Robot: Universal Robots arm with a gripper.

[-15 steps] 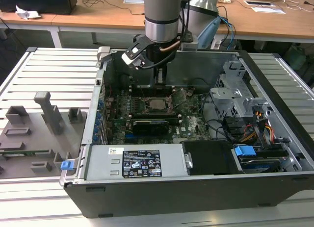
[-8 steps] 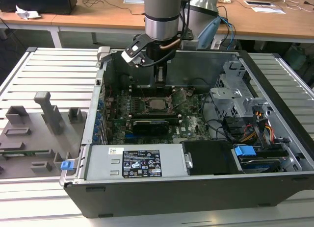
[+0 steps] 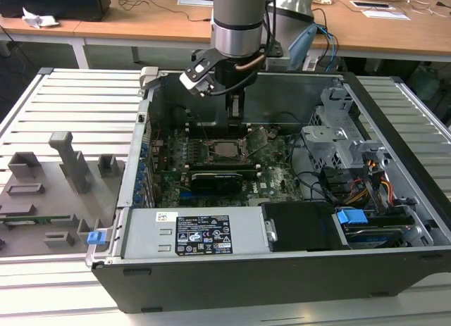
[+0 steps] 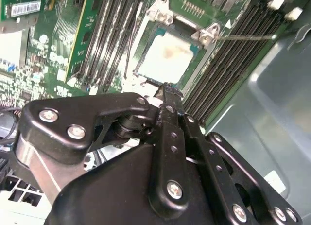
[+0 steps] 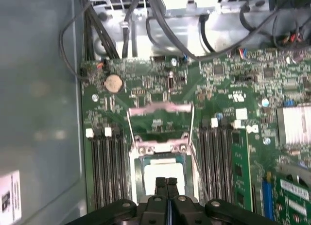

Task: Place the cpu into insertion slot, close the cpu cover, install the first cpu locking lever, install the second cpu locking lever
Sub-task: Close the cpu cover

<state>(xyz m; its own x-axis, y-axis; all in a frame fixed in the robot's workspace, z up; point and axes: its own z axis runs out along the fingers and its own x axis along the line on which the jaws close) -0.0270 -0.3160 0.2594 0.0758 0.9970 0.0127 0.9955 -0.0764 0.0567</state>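
Checking exterior view first: gripper (image 3: pixel 236 115) hangs inside the open computer case (image 3: pixel 296 93), its fingers pressed together with nothing between them. The cpu (image 3: pixel 227 148) sits in the insertion slot (image 3: pixel 210 151) just under the fingertips.

In the second wrist view I see the fingertips (image 4: pixel 167 91) closed tight at the near edge of the cpu (image 4: pixel 167 57), which lies flat in the slot. I can't tell if they touch it.

In the first wrist view the cpu (image 5: pixel 163 172) is right ahead of the fingertips (image 5: pixel 160 182). The cpu cover (image 5: pixel 160 107) is raised open beyond it, with memory slots (image 5: pixel 107 166) flanking both sides.
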